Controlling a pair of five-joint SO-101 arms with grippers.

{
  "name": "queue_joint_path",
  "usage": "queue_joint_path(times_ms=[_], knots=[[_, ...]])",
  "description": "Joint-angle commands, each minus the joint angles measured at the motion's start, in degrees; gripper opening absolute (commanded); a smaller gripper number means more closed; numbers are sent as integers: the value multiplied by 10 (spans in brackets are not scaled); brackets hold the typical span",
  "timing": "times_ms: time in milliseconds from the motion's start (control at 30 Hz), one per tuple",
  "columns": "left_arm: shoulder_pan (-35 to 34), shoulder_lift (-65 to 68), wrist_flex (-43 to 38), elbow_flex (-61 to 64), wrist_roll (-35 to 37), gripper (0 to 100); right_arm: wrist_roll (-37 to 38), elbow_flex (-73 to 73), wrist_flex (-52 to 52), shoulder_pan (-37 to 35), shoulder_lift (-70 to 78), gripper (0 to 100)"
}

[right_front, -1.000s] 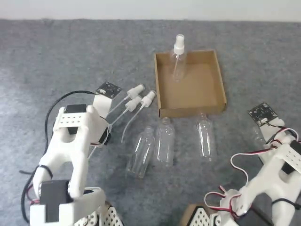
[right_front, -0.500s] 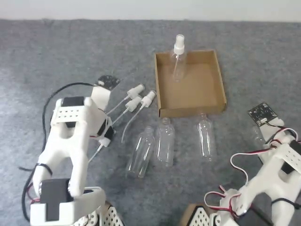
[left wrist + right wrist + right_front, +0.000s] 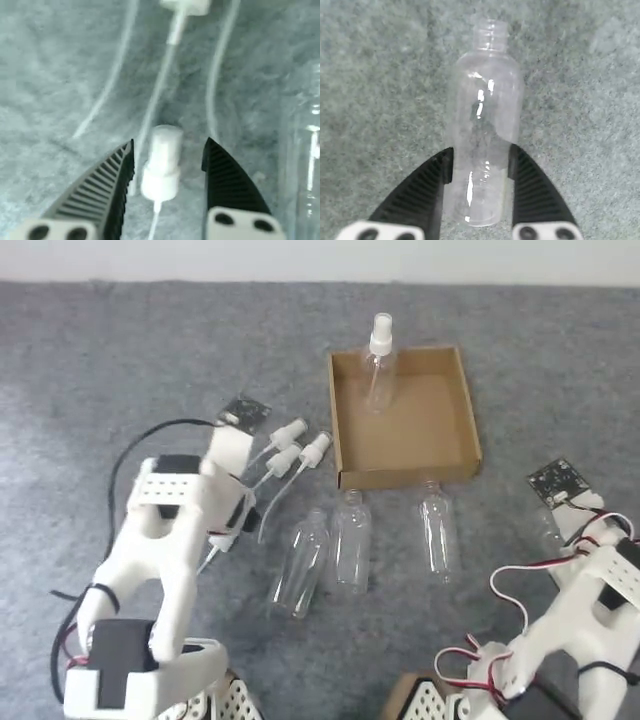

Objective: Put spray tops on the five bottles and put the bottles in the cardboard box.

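My left gripper (image 3: 167, 145) is open and straddles a white spray top (image 3: 162, 162) lying on the grey carpet, with a gap on each side. In the high view this gripper (image 3: 232, 523) sits just left of three more spray tops (image 3: 285, 455). My right gripper (image 3: 480, 152) is almost shut above a clear uncapped bottle (image 3: 482, 145) that lies on the carpet at the right (image 3: 548, 530). Three other uncapped bottles (image 3: 350, 540) lie in front of the cardboard box (image 3: 405, 477). One bottle fitted with a spray top (image 3: 378, 360) stands in the box's far left corner.
Thin dip tubes (image 3: 150, 107) from the spray tops trail across the carpet ahead of the left gripper. A clear bottle's edge (image 3: 305, 150) lies beside it. Cables (image 3: 135, 450) loop off the left arm. Open carpet stretches to the far left and far right.
The left arm has swung right and farther from the front edge, closer to the spray tops. The right arm, the bottles and the box have not moved.
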Motion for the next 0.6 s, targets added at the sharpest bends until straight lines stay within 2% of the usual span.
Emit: queue_joint_path(times_ms=[0, 300, 467, 567], knots=[[33, -2, -44, 33, 19, 206, 4, 76, 27, 22, 9, 120], [-3, -2, -48, 48, 15, 205, 6, 76, 22, 36, 9, 116], [2, -2, -50, 68, 15, 118, 5, 73, 25, 36, 9, 117], [2, -2, -51, 73, 15, 103, 4, 73, 26, 36, 8, 117]])
